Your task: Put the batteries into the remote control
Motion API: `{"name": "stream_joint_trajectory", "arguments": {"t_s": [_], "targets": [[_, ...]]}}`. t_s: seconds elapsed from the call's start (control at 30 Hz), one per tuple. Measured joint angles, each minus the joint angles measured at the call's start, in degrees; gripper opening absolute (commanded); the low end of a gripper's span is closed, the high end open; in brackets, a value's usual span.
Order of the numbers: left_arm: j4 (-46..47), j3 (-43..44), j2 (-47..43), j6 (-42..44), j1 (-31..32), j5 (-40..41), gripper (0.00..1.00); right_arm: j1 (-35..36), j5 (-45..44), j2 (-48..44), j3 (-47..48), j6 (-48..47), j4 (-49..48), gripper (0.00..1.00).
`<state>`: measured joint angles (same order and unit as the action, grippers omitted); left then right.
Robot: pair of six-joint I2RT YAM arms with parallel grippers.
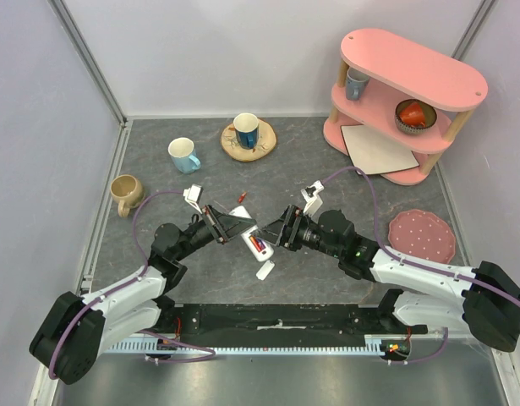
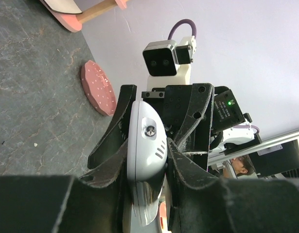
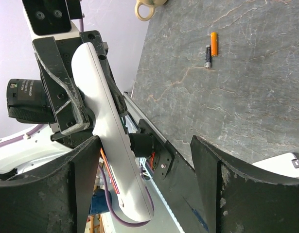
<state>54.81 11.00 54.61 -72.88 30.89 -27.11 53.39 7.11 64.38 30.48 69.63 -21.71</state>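
Left claw pinches the remote control; right claw is spread just beside it. Best to hold the remote steady while seating the batteries already in it.

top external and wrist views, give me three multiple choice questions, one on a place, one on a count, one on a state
1. What stands on the round wooden coaster?
A. a dark blue mug
B. a green bottle
C. a yellow banana

2. In the right wrist view, how many loose batteries lie on the grey table?
A. none
B. four
C. two

3. What is the left gripper doing?
A. open and empty
B. shut on the slim white plastic remote control
C. shut on a spoon

Answers:
1 A, the dark blue mug sits on the coaster.
2 C, the loose batteries are an orange one and a dark one, lying side by side.
3 B, its fingers press both sides of the remote control.
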Motion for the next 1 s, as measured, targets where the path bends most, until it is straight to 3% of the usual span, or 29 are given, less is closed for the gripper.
{"name": "stream_joint_trajectory", "arguments": {"t_s": [0.33,0.77,0.83,0.93,1.0], "targets": [[1.4,-0.02,2.54,-2.54,-0.02,-2.25,0.02,-0.15,3.61,0.02,0.31,-4.09,0.48,0.85],[2.8,-0.02,3.28,-3.37,-0.07,-3.63,0.02,-0.15,11.34,1.95,0.33,-5.84,-2.34,0.59],[2.8,-0.02,3.28,-3.37,-0.07,-3.65,0.02,-0.15,11.78,2.27,0.33,-5.81,-3.13,0.61],[2.86,-0.02,3.28,-3.39,-0.07,-3.72,0.02,-0.15,12.39,2.84,0.33,-5.81,-3.78,0.8],[3.13,-0.02,3.28,-3.41,-0.07,-3.78,0.02,-0.17,12.61,3.13,0.33,-5.75,-3.76,0.87]]}}
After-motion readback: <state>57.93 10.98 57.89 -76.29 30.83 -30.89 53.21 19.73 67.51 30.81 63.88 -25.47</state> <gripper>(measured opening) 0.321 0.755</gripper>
